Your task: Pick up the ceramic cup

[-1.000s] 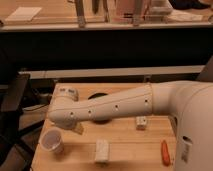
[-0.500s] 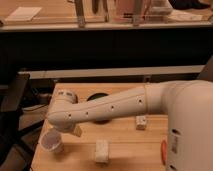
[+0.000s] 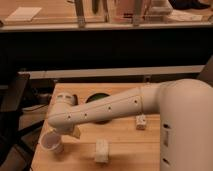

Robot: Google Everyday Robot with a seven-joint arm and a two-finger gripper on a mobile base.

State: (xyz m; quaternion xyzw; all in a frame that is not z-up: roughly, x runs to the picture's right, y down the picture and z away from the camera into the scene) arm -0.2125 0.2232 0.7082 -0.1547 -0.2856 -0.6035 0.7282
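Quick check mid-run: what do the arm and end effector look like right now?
The arm is a thick cream-white tube, tapering from a bulky rounded body to a rounded joint, with small dark dots along its side and one thin seam ring. The end effector, under that joint next to the ceramic cup, looks equally pale; no cables show.

This looks like a lab or office workroom. I work at a butcher-block wooden table [image 3: 125, 150], and toward 12 o'clock a dark counter front carries glass panels on metal posts [image 3: 80, 16], with a paper sheet [image 3: 22, 13] on the desk behind at 11 o'clock. My gripper [image 3: 67, 132] hangs over the table's 8 o'clock corner.
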